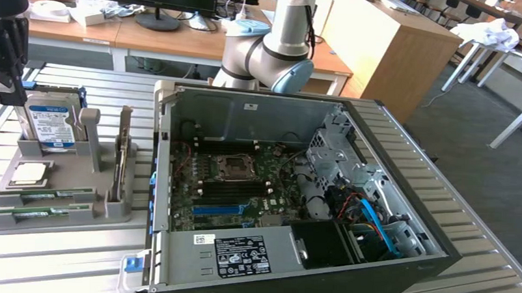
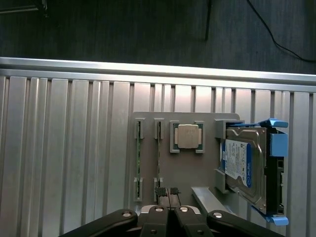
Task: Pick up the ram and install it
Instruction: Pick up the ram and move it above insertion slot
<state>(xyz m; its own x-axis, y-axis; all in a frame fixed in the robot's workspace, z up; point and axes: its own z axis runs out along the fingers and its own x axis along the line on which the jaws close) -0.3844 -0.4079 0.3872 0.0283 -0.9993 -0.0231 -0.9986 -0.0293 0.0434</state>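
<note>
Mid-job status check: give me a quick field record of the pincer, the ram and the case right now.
pincer: shut, holding nothing, above the holder
ram sticks: two, both seated in holder slots
hard drive: standing in the holder
processor: in its holder pocket
case: open, motherboard exposed

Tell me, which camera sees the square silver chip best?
The wrist view: it looks straight down on the square silver chip, whole in its grey holder. The exterior view shows the chip slanted, at that view's left.
</note>
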